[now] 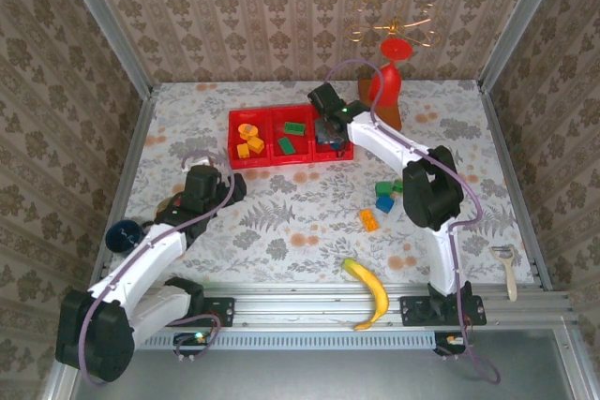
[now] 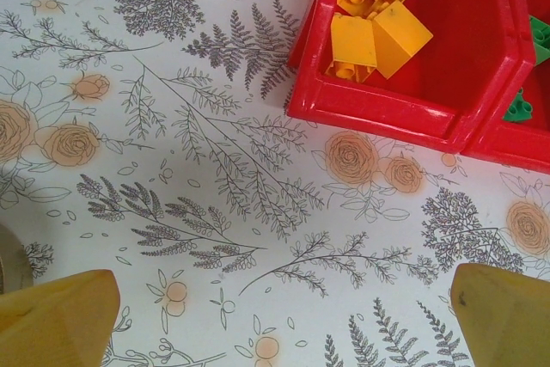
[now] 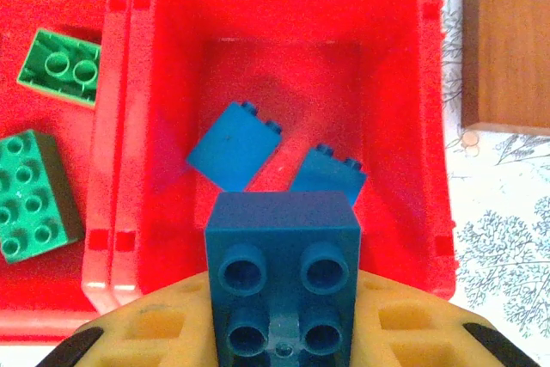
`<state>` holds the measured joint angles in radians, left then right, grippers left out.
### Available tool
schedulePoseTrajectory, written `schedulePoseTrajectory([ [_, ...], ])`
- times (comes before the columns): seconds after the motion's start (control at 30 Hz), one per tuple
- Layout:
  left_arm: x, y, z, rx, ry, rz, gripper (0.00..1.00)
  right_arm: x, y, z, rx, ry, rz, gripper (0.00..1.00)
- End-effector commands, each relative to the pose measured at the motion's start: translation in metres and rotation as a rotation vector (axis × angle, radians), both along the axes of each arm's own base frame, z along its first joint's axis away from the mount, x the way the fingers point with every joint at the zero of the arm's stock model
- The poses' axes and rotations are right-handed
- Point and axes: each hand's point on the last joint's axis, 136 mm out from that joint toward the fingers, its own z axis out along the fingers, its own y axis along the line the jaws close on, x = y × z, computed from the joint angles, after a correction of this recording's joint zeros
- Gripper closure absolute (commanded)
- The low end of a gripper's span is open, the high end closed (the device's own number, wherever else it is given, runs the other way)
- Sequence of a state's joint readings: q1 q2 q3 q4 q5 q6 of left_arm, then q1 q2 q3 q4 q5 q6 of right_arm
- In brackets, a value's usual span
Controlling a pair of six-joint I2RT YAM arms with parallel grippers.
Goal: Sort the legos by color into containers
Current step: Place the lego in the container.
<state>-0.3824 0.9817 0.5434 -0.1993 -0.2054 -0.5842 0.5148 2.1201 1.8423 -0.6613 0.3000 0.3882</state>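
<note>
Dark blue square plastic brick (image 3: 282, 264), clamped in the right gripper (image 3: 282, 320), hangs over the right-hand compartment of the bright red plastic tray (image 3: 432, 126), above two lighter blue bricks (image 3: 234, 145).

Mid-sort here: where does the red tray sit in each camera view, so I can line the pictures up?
Top external: red tray at centre, toward the far wall.
Left wrist: tray upper right, its left compartment's corner.
Right wrist: tray across the upper frame, right compartment behind the held blue brick.
Shared landmark: green bricks in the middle compartment.
</note>
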Motion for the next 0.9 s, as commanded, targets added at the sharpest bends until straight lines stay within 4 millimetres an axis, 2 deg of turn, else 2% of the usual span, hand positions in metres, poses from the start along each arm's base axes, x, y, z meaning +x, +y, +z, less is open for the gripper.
schedulePoseTrajectory([
  [0.0,-0.004,0.004,-0.005,-0.012,0.022,0.02,0.0,0.008,-0.002,-0.005,0.009,0.01,-0.01,0.72],
  [0.2,-0.004,0.004,-0.004,-0.015,0.02,0.02,0.0,0.012,0.0,-0.019,0.021,0.043,-0.006,0.68],
  [0.4,-0.003,0.004,-0.002,-0.017,0.015,0.022,0.0,0.011,0.003,-0.022,0.032,0.054,0.0,0.58],
  [0.57,-0.002,0.003,0.0,-0.017,0.01,0.02,0.0,0.01,0.003,-0.017,0.036,0.052,0.004,0.49],
  [0.87,0.001,0.003,0.005,-0.014,0.001,0.016,0.0,-0.005,-0.001,0.004,0.065,0.042,0.001,0.47],
])
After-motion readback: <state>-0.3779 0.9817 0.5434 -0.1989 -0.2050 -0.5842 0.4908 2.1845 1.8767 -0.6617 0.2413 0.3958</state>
